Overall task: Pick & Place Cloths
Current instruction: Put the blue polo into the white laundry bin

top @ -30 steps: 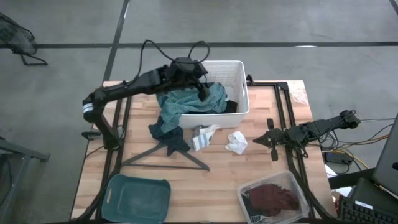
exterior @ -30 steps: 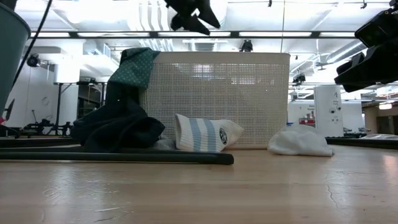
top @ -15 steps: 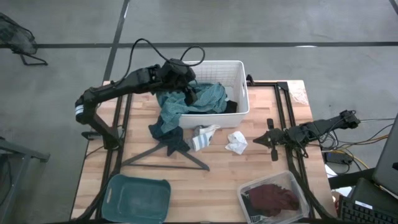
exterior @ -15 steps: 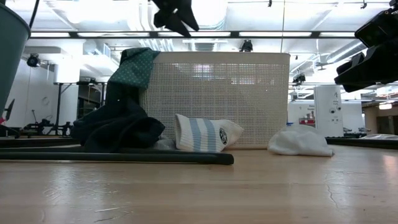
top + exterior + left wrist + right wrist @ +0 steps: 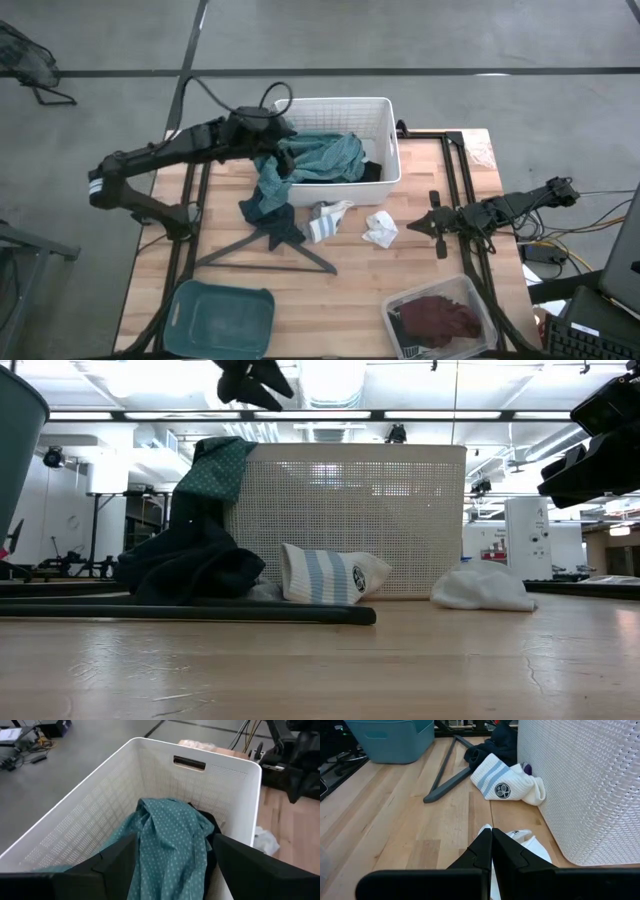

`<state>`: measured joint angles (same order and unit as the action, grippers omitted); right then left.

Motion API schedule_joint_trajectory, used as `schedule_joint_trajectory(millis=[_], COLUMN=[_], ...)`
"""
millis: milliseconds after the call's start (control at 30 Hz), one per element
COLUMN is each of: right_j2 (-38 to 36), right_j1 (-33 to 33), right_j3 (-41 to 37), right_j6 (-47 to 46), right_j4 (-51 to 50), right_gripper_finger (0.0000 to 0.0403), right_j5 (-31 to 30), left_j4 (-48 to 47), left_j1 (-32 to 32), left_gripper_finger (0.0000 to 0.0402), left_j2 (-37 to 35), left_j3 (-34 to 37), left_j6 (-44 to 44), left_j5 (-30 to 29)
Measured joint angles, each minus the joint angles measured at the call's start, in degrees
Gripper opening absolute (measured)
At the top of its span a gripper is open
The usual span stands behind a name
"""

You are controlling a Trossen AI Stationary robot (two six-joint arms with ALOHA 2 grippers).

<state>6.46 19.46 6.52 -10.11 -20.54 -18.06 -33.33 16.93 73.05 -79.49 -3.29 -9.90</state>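
We see the left hand (image 5: 277,130) has drawn back from over the white basket (image 5: 390,130) to its outer edge, fingers spread and empty — the teal cloth (image 5: 320,155) lies half in the basket, half trailing onto the surface, so that drop looks only partly done. The right hand (image 5: 432,228), pressed together, waits beside the basket. Only the right wrist view and the low view show the striped sock's (image 5: 507,787) crest; the high view alone shows the maroon cloth (image 5: 438,318) in its clear bin (image 5: 478,297).

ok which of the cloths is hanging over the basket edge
The teal cloth: it drapes from inside the white basket over its rim toward the table. The striped cloth and white cloth lie flat on the table.
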Motion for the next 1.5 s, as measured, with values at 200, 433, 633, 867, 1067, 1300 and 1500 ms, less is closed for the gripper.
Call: schedule_joint_trajectory(millis=[200, 433, 633, 867, 1067, 1300, 1500], right_j2=[0.00, 0.00, 0.00, 0.00, 0.00, 0.00, 0.00], right_j1=[0.00, 0.00, 0.00, 0.00, 0.00, 0.00, 0.00], right_j3=[0.00, 0.00, 0.00, 0.00, 0.00, 0.00, 0.00], right_j6=[0.00, 0.00, 0.00, 0.00, 0.00, 0.00, 0.00], right_j4=[-0.01, 0.00, -0.02, 0.00, 0.00, -0.01, 0.00], right_gripper_finger=[0.0008, 0.0008, 0.0008, 0.0008, 0.0008, 0.0008, 0.0008], right_j5=[0.00, 0.00, 0.01, 0.01, 0.00, 0.01, 0.01], left_j4=[2.46, 4.03, 7.45, 12.71, 14.33, 14.89, 16.68], left_j1=[0.00, -0.04, -0.11, -0.11, -0.11, -0.11, -0.11], left_gripper_finger=[0.0266, 0.0266, 0.0266, 0.0266, 0.0266, 0.0266, 0.0266], left_j2=[-6.68, -13.15, -17.81, -22.19, -25.28, -27.79, -29.23], left_j3=[8.32, 16.58, 23.79, 30.52, 33.67, 36.99, 39.74], left_j6=[-0.07, -1.47, -1.97, -1.95, -1.95, -2.69, -2.75], left_j5=[0.01, 0.01, -0.04, -0.15, -0.19, -0.21, -0.34])
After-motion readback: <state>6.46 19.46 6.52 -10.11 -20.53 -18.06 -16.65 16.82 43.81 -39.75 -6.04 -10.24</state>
